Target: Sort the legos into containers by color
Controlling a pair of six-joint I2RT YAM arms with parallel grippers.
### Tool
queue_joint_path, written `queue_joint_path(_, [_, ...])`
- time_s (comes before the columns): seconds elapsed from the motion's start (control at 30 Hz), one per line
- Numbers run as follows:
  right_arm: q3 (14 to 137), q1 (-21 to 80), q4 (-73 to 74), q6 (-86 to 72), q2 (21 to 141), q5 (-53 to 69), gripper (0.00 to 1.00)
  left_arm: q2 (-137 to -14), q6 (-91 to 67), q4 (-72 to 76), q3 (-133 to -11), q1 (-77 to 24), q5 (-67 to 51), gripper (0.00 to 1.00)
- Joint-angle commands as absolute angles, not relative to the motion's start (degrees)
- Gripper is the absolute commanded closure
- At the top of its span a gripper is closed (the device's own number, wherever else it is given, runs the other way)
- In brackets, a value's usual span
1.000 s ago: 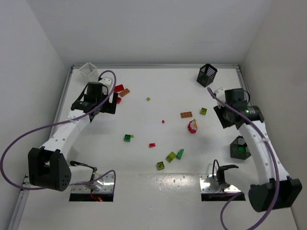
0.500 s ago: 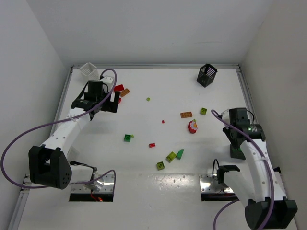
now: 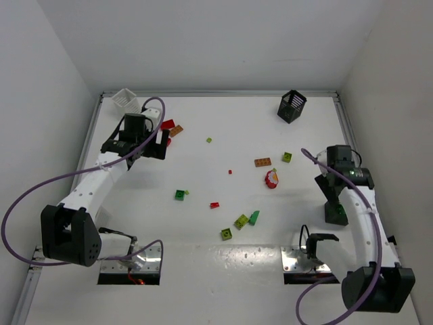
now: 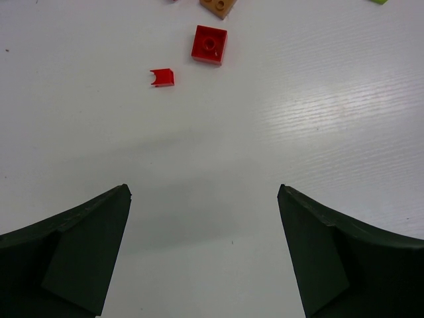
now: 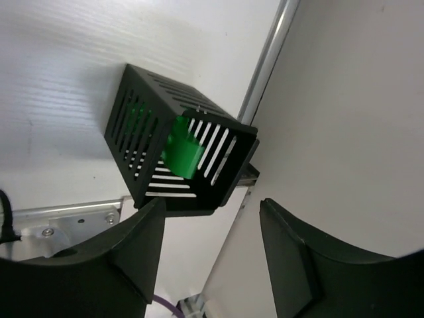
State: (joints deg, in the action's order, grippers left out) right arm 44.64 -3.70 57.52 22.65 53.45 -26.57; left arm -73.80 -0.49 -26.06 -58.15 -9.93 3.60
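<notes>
Legos (image 3: 179, 195) in red, green, yellow-green and orange-brown lie scattered mid-table in the top view. A white basket (image 3: 125, 99) sits at the far left corner, a black basket (image 3: 291, 105) far right, and a second black basket (image 3: 336, 212) by the right edge under the right arm.

Left wrist view: the left gripper (image 4: 204, 252) is spread wide and empty over bare table (image 4: 318, 112), with a red plate (image 4: 209, 45) and a red chip (image 4: 162, 77) beyond.

Right wrist view: the right gripper (image 5: 212, 245) has its fingers parted and holds nothing, just short of the second black basket, which has a green brick (image 5: 182, 154) inside.
</notes>
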Motion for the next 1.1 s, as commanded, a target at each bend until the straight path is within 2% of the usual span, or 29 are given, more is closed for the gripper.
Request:
queue_joint_path(0.0, [53.06,-4.22,57.73,26.34,54.40,-21.21,0.41,-73.74,-0.97,-24.70,-59.33,-9.58,2.99,0.00])
queue_joint_path(0.03, [55.61,-4.22,59.75,28.46,55.27,-17.01,0.41,-73.74,-0.97,-24.70,-59.33,-9.58,2.99,0.00])
queue_joint_path(0.07, [60.86,-4.22,65.16,31.35,55.89,-6.00,0.41,-73.74,-0.27,-24.70,-59.33,-9.58,2.99,0.00])
queue_joint_path(0.13, [63.80,-3.17,69.33,40.98,55.90,3.47,0.41,-73.74,0.43,-24.70,-59.33,-9.58,1.32,0.00])
queue_joint_path(0.17, [64.50,-3.16,72.48,44.44,55.20,12.22,0.41,-73.74,1.22,-24.70,-59.33,-9.58,1.32,0.00])
queue_joint_path(0.3, [63.11,-1.85,80.58,63.16,55.20,29.33,0.41,-73.74,2.90,-25.39,-60.46,-9.58,-0.96,0.00])
queue_joint_path(0.33, [61.37,-1.32,80.60,67.54,55.20,33.36,0.38,-73.74,3.51,-25.40,-60.47,-9.58,-0.97,0.00])
queue_joint_path(0.53, [48.82,4.56,80.60,92.85,49.85,36.47,0.30,-73.21,2.99,-26.54,-61.00,-8.44,-3.68,0.00])
queue_joint_path(0.57, [47.04,4.57,80.60,101.08,48.88,35.95,0.30,-73.21,2.99,-26.54,-61.00,-8.44,-4.21,0.00])
queue_joint_path(0.67, [41.58,5.98,76.92,109.31,47.98,37.08,0.30,-73.82,2.37,-27.85,-61.52,-7.39,-5.80,0.00])
queue_joint_path(0.77, [41.92,8.52,70.94,108.12,53.85,38.67,0.30,-73.83,1.85,-29.17,-61.52,-7.38,-6.33,0.00])
queue_joint_path(0.93, [55.35,11.25,63.81,95.55,75.88,37.97,0.31,-73.83,2.99,-30.40,-61.52,-6.86,-6.85,0.00])
queue_joint_path(1.07, [58.19,15.28,61.27,95.62,78.84,37.97,0.34,-74.36,4.13,-30.41,-61.52,-5.81,-5.54,0.00])
